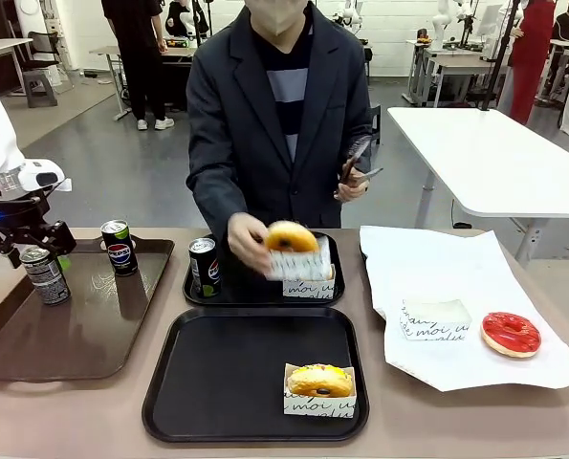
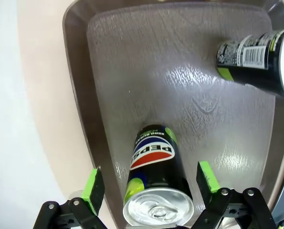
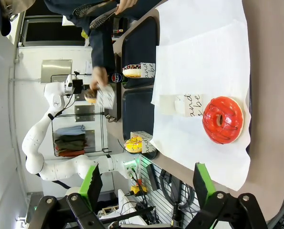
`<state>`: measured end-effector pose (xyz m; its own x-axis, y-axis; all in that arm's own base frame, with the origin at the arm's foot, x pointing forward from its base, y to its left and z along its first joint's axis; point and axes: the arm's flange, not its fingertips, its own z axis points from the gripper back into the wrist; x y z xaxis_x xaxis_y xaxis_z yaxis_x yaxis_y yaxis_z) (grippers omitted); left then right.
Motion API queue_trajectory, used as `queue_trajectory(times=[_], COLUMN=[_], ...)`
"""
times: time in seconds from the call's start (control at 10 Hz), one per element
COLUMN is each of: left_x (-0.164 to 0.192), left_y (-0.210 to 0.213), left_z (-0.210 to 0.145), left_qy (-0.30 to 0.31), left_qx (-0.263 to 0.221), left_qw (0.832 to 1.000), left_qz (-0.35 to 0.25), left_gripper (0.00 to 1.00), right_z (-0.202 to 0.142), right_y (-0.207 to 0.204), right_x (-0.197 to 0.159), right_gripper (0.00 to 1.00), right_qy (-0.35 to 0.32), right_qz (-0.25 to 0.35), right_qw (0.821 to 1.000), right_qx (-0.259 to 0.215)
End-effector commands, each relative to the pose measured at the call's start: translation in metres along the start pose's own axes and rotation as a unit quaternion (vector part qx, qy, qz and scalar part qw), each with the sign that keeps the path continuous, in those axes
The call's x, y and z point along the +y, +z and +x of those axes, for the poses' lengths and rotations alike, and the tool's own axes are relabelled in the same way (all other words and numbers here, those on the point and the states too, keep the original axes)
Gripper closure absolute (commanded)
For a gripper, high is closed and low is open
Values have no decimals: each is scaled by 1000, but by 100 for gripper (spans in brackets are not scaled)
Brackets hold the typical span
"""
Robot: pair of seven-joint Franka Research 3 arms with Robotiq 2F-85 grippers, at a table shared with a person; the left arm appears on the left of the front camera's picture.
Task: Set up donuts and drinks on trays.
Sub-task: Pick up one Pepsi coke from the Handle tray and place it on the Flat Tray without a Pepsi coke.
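Observation:
My left gripper [image 1: 33, 251] is open around the top of a Pepsi can [image 1: 46, 276] standing on the brown tray [image 1: 93, 335]. In the left wrist view the green pads [image 2: 93, 190] flank that can [image 2: 156, 183] with gaps on both sides. A second can [image 1: 120, 247] stands on the same tray, a third [image 1: 205, 266] on the far black tray [image 1: 255, 298]. The person's hand holds a boxed donut [image 1: 292, 239] over that tray. The near black tray [image 1: 217, 382] carries a boxed donut [image 1: 319, 384]. My right gripper [image 3: 147, 183] is open and empty, off to the side of a red donut [image 3: 223, 119].
A white paper sheet [image 1: 475, 277] at the right holds an empty white box [image 1: 435, 318] and the red donut [image 1: 511, 334]. Another printed box [image 1: 309, 285] sits on the far black tray. The person holds black tongs [image 1: 356, 167] in the other hand.

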<state>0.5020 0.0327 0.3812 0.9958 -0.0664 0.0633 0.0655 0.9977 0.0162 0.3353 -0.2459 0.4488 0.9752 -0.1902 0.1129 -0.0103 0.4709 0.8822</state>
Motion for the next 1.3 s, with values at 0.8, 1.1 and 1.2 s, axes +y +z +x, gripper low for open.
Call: queue_trajectory(times=[0.8, 1.1, 1.2], left_x=[7, 7, 7], left_y=[5, 4, 5], left_z=[2, 3, 3], left_qy=[-5, 2, 4], left_qx=[10, 25, 28], left_qw=[1000, 1000, 1000], left_qz=[-12, -6, -7], left_gripper=[59, 85, 95], right_z=[-1, -1, -1], right_y=[1, 1, 1], right_x=[1, 1, 1], right_gripper=[0, 0, 0], right_qy=[1, 1, 1], right_qz=[3, 3, 3], right_qw=[1000, 1000, 1000], right_qx=[0, 0, 0])
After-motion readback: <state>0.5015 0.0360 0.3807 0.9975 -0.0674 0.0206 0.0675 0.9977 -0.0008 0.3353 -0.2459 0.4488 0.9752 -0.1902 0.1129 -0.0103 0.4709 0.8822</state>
